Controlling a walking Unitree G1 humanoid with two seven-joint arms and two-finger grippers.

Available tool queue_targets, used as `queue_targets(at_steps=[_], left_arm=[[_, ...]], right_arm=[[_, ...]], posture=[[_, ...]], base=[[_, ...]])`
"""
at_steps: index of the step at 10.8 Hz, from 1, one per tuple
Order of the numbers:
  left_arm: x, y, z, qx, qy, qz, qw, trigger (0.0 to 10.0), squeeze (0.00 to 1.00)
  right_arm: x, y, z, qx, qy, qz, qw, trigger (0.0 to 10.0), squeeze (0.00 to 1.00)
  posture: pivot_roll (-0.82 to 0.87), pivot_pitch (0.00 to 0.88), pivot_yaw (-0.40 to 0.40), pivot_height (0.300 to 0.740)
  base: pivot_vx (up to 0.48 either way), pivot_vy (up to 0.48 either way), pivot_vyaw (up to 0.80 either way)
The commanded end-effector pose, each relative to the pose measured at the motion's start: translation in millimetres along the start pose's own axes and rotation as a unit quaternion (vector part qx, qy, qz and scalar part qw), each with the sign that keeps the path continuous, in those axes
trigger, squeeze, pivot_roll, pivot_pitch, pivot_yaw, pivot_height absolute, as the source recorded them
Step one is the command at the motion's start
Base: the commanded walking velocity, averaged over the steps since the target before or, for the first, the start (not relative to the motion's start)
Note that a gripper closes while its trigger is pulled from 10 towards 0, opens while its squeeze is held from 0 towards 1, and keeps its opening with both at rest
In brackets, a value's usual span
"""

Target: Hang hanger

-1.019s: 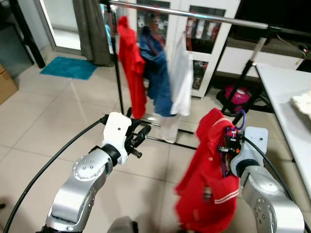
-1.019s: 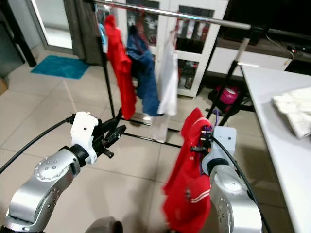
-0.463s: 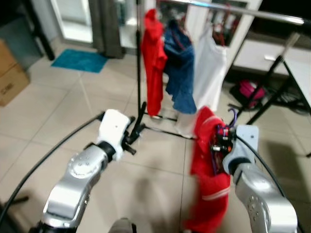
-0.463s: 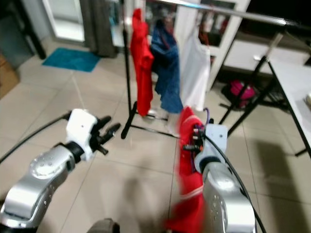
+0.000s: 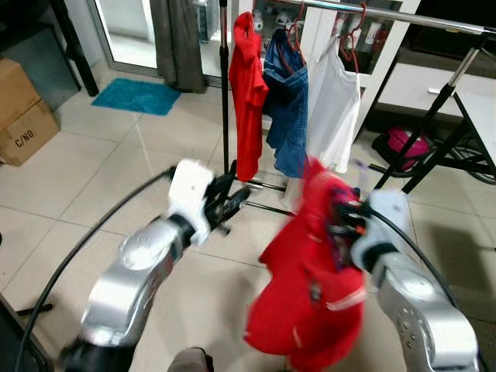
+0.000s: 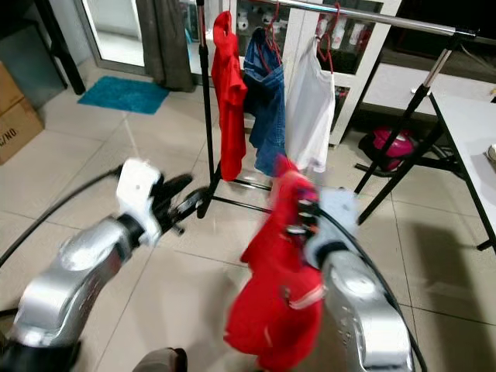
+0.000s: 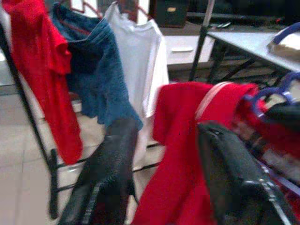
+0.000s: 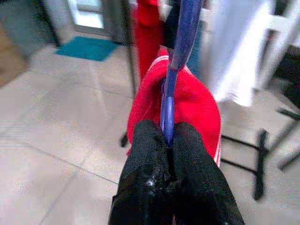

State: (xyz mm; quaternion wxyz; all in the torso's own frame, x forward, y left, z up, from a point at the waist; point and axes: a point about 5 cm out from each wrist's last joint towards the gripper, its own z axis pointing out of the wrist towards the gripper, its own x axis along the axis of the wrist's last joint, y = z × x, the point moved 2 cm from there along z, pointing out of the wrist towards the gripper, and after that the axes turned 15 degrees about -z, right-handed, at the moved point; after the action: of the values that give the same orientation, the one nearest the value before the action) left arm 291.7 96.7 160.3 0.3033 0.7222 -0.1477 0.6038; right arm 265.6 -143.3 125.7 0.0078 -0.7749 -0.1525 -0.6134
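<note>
Overhead, 3 garments [image 5: 288, 101]; right gripper [image 8: 168, 140] pinches 1 hanger [image 8: 180, 56].

The right gripper [image 8: 168, 140] has its two black fingers [image 8: 145, 150] pinched tight on a blue hanger [image 8: 180, 51]. A red shirt [image 8: 187, 105] hangs on the hanger, just past the fingers. Behind it are a dark pole [image 8: 129, 51], a white cloth [image 8: 236, 51], a blue mat [image 8: 89, 48] and the tiled floor [image 8: 56, 140].
</note>
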Motion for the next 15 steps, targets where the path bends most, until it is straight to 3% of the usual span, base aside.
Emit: queue_targets(at_steps=[1, 3, 4, 5, 6, 7, 8, 9, 15], left_arm=[[-2, 0.7, 9.3, -0.012, -0.014, -0.011, 1.0, 10.0, 1.0], [-2, -1.4, 26.7, -0.025, -0.021, -0.027, 0.999, 10.0, 1.0], [-5, 4.3, 32.9, -0.057, -0.023, -0.048, 0.997, 10.0, 0.46], [-8, 4.6, 36.2, -0.067, -0.03, -0.032, 0.997, 10.0, 0.0], [-15, 4.3, 39.9, -0.08, -0.042, -0.022, 0.996, 10.0, 0.0], [-25, -1.0, 49.3, -0.085, -0.052, -0.003, 0.995, 4.8, 0.0], [-27, -4.1, 53.5, -0.083, -0.056, 0.012, 0.995, 3.2, 0.0], [-25, -7.7, 59.9, -0.08, -0.05, 0.027, 0.995, 0.0, 0.0], [-21, -2.2, 79.5, -0.122, -0.022, 0.036, 0.992, 0.0, 0.0]], right_arm=[[23, -4.5, -1.7, 0.022, 0.056, -0.019, 0.998, 0.0, 0.0], [31, -13.2, 0.9, 0.048, 0.078, -0.037, 0.995, 0.0, 0.0], [39, -16.6, 0.2, 0.058, 0.092, -0.04, 0.993, 0.0, 0.0], [42, -17.7, -0.3, 0.063, 0.099, -0.041, 0.992, 0.0, 0.0], [46, -19.6, -0.9, 0.069, 0.105, -0.039, 0.991, 0.0, 0.0], [52, -24.2, -1.6, 0.081, 0.117, -0.036, 0.989, 0.0, 0.0], [54, -26.0, -1.8, 0.086, 0.121, -0.038, 0.988, 0.0, 0.0], [57, -26.9, -3.3, 0.088, 0.126, -0.038, 0.987, 0.0, 0.0], [57, -30.0, -8.6, 0.098, 0.125, -0.031, 0.987, 0.0, 0.0]], posture=[[0.09, 0.056, -0.049, 0.74], [0.08, 0.049, -0.032, 0.74], [0.08, 0.048, -0.029, 0.74], [0.08, 0.048, -0.03, 0.74], [0.08, 0.049, -0.033, 0.74], [0.08, 0.052, -0.03, 0.74], [0.07, 0.051, -0.027, 0.74], [0.07, 0.052, -0.02, 0.74], [0.06, 0.056, -0.01, 0.74]], base=[[0.0, 0.0, 0.0], [0.0, 0.0, 0.0], [0.0, 0.0, 0.0], [0.0, 0.0, 0.0], [0.0, 0.0, 0.0], [0.0, 0.0, 0.0], [0.0, 0.0, 0.0], [0.0, 0.0, 0.0], [0.0, 0.0, 0.0]])
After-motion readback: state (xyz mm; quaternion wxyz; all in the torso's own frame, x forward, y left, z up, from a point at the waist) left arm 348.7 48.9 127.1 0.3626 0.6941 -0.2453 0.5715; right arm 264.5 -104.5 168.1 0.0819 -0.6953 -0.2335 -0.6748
